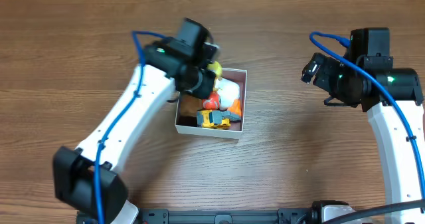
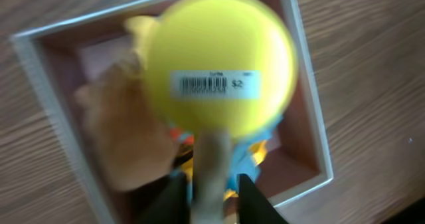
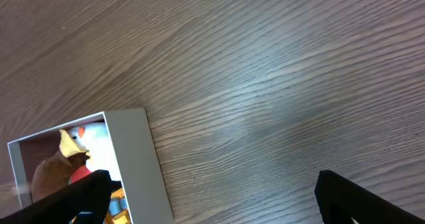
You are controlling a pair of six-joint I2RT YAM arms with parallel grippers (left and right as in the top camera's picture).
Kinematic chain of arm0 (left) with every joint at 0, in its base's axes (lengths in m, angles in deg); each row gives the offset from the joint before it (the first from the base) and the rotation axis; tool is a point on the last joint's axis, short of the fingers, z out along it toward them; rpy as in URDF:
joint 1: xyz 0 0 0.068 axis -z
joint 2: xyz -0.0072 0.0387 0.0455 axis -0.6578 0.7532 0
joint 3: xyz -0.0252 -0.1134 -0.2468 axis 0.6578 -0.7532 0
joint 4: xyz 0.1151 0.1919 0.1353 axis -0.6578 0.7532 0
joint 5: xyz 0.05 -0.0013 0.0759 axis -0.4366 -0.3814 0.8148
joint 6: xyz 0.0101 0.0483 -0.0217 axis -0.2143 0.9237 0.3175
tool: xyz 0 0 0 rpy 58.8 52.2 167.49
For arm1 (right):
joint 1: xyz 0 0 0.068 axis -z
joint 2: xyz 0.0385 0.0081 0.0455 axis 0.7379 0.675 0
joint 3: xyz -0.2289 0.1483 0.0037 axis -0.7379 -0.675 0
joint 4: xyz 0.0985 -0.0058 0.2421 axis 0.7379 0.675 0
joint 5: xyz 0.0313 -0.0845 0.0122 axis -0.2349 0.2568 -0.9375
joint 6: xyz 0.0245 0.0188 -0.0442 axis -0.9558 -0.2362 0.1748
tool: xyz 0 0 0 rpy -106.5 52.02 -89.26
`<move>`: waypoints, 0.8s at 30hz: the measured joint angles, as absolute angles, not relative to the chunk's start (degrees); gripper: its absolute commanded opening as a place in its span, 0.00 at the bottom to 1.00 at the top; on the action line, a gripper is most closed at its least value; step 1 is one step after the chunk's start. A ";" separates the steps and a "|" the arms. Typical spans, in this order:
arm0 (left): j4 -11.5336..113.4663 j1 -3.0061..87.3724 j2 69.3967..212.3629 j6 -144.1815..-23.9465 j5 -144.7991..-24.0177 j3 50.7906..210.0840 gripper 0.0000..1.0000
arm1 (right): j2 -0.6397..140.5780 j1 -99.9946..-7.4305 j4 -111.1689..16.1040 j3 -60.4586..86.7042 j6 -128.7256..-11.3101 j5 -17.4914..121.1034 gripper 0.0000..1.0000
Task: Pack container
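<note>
Above the container [image 1: 207,131] of toys [image 1: 214,119], the left fingers [image 2: 255,201] pinch a yellow toy [image 2: 219,64] by its stem, while the right fingers [image 3: 352,197] hang spread apart and empty over the counter [image 3: 265,84].

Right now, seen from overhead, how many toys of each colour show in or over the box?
Yellow toy: 1
White toy: 1
Red toy: 1
Orange toy: 1
Yellow-and-blue toy: 1
Brown toy: 1
Total: 6 showing; the left arm hides part of the box.
</note>
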State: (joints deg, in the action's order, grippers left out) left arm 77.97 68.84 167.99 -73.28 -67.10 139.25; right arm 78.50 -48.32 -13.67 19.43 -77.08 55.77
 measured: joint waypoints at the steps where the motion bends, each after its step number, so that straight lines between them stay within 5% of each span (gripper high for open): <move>1: 76.99 70.17 169.11 -74.87 -67.08 139.14 0.40 | 78.50 -48.32 -13.64 19.43 -77.08 55.77 1.00; 3: 76.11 71.42 170.83 -76.38 -67.10 139.14 0.47 | 78.50 -48.32 -13.60 19.43 -77.10 55.79 1.00; 7: 75.81 71.79 174.68 -78.48 -67.78 139.09 1.00 | 78.50 -48.32 -13.71 19.43 -77.08 55.77 1.00; 17: 102.58 66.72 167.93 -77.26 -58.60 168.42 1.00 | 74.53 -48.32 -16.55 19.45 -71.48 46.79 1.00; 24: 112.83 66.13 147.56 -78.94 -45.77 174.41 1.00 | 51.66 -48.32 -15.13 23.71 -67.74 41.15 1.00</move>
